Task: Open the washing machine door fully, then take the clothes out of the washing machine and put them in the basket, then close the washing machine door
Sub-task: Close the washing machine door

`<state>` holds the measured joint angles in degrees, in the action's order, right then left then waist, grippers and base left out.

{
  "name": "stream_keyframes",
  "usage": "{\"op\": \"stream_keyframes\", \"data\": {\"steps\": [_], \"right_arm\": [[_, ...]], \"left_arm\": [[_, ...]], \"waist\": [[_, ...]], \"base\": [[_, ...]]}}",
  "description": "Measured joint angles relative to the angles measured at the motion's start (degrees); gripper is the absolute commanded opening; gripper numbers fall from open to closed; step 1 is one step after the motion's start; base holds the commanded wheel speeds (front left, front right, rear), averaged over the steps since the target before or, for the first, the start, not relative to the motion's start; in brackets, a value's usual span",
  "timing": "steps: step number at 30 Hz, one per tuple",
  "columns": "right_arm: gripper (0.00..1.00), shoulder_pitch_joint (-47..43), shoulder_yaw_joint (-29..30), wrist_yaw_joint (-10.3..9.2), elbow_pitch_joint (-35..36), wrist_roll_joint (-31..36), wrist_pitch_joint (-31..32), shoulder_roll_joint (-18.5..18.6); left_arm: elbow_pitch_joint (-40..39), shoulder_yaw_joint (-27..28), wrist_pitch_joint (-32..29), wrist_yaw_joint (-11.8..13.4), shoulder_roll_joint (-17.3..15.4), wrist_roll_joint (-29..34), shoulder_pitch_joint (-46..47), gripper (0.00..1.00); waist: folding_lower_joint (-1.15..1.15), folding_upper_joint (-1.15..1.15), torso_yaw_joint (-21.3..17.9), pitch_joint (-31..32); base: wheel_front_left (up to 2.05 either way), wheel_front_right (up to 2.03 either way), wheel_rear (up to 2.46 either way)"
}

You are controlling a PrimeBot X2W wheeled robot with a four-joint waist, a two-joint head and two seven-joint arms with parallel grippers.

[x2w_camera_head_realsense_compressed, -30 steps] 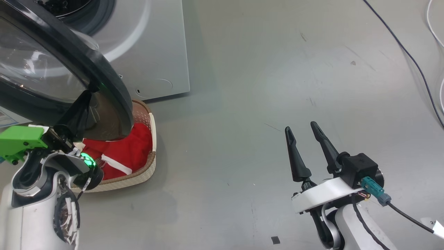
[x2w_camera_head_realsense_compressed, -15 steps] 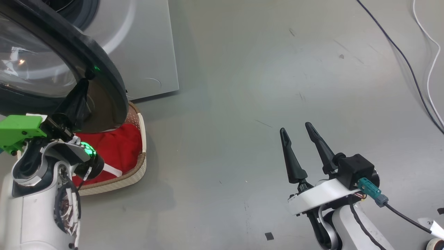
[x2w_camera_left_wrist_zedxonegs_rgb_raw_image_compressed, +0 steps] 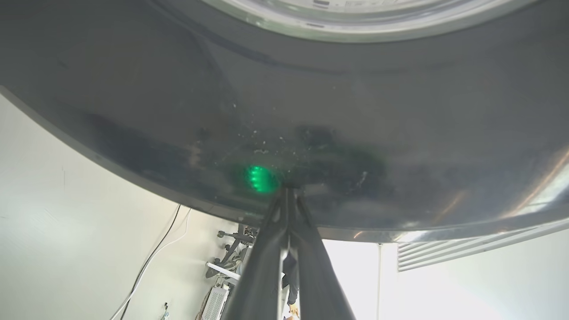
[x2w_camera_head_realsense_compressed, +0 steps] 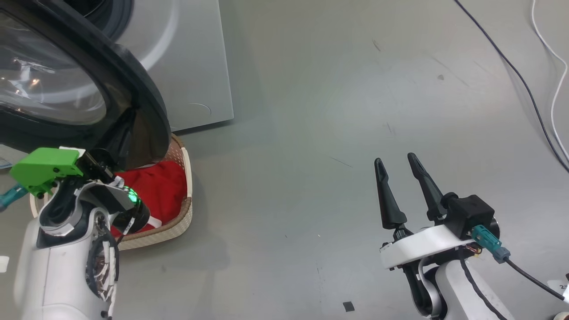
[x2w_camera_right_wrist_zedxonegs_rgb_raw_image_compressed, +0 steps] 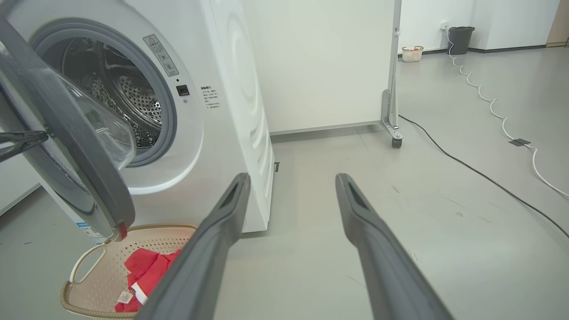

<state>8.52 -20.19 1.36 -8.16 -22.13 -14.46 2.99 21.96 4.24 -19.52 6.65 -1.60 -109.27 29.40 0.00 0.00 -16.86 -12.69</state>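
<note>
– Grey floor (x2w_camera_head_realsense_compressed: 311, 133) spreads across our head view, with cables (x2w_camera_head_realsense_compressed: 520, 66) trailing along the right edge. Where do we find the clothes?

– We see the red clothes (x2w_camera_head_realsense_compressed: 166, 186) lying in the basket (x2w_camera_head_realsense_compressed: 182, 222) at lower left. The basket sits half under the washing machine door (x2w_camera_head_realsense_compressed: 142, 102), which stands partly open from the washing machine (x2w_camera_head_realsense_compressed: 195, 58) at upper left.

– Does the right wrist view add anything for us?

– Yes. It looks straight into the drum (x2w_camera_right_wrist_zedxonegs_rgb_raw_image_compressed: 129, 98) and its perforated metal wall. It also shows us a small white label (x2w_camera_right_wrist_zedxonegs_rgb_raw_image_compressed: 123, 297) on the clothes, at lower left.

– And our grippers?

– The left gripper (x2w_camera_left_wrist_zedxonegs_rgb_raw_image_compressed: 288, 189), in its own wrist view, has its fingers pressed together on nothing. Its tips are against the door's glossy black face, beside a green reflection (x2w_camera_left_wrist_zedxonegs_rgb_raw_image_compressed: 260, 178). The right gripper (x2w_camera_head_realsense_compressed: 394, 159) has its fingers spread wide and empty. In the head view it is over open floor at lower right, well apart from the basket.
</note>
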Motion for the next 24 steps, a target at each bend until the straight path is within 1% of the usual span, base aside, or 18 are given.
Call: {"op": "stream_keyframes", "data": {"steps": [7, 9, 10, 11, 12, 13, 14, 17, 20, 21, 24], "right_arm": [[1.00, -0.91, 2.91, -0.08, 0.08, 0.60, 0.00, -0.01], [1.00, -0.91, 3.61, -0.08, 0.15, 0.69, 0.00, 0.21], [1.00, -0.91, 3.61, -0.08, 0.15, 0.69, 0.00, 0.21], [1.00, -0.91, 4.33, -0.08, 0.20, 0.98, 0.00, 0.51], [1.00, -0.92, 4.68, -0.07, 0.25, 1.09, 0.00, 0.62], [1.00, -0.95, 4.97, -0.07, 0.32, 1.12, 0.00, 0.74], [1.00, -0.95, 4.97, -0.07, 0.32, 1.12, 0.00, 0.74], [1.00, -1.16, 5.64, -0.07, 0.58, 1.34, 0.00, 1.11], [1.00, -2.01, 6.47, -0.07, 0.76, 1.63, 0.00, 1.57], [1.00, -2.48, 6.97, -0.07, 0.76, 1.64, 0.00, 1.87], [1.00, -3.17, 7.58, -0.07, 1.03, 2.14, 0.00, 2.53]], "left_arm": [[2.08, -5.24, -0.59, -1.78, 0.04, 1.93, -2.42, 0.00], [2.76, -7.08, -0.88, -2.04, 0.04, 4.78, -4.12, 0.00], [2.76, -7.08, -0.88, -2.04, 0.04, 4.78, -4.12, 0.00], [3.14, -9.37, -1.11, -3.00, 0.01, 7.32, -5.64, 0.00], [3.21, -10.55, -1.38, -3.48, -0.03, 8.78, -6.23, 0.00], [3.20, -11.73, -1.67, -4.01, -0.21, 9.80, -6.70, 0.00], [3.20, -11.73, -1.67, -4.01, -0.21, 9.80, -6.70, 0.00], [2.94, -15.60, -2.13, -5.95, -1.90, 15.07, -7.71, 0.00], [2.88, -17.70, -1.32, -7.49, -3.61, 19.22, -8.80, 0.00], [2.54, -19.97, -0.45, -9.21, -5.20, 23.36, -9.61, 0.00], [1.60, -22.37, 1.82, -11.45, -7.54, 29.42, -10.43, 0.00]], "waist": [[0.00, 0.00, 2.60, 1.33], [0.00, 0.00, 3.60, 1.75], [0.00, 0.00, 3.60, 1.75], [0.00, 0.00, 4.69, 2.17], [0.00, 0.00, 5.25, 2.38], [0.00, 0.00, 5.83, 2.58], [0.00, 0.00, 5.83, 2.58], [0.00, 0.00, 7.70, 3.23], [0.00, 0.00, 9.61, 3.91], [0.00, 0.00, 10.89, 4.38], [0.00, 0.00, 12.84, 5.10]], "base": [[0.00, 0.00, 0.00], [0.00, 0.00, 0.00], [0.00, 0.00, 0.00], [0.00, 0.00, 0.00], [0.00, 0.00, 0.00], [0.00, 0.00, 0.00], [0.00, 0.00, 0.00], [0.00, 0.00, 0.00], [0.00, 0.00, 0.00], [0.00, 0.00, 0.00], [0.00, 0.00, 0.00]]}}
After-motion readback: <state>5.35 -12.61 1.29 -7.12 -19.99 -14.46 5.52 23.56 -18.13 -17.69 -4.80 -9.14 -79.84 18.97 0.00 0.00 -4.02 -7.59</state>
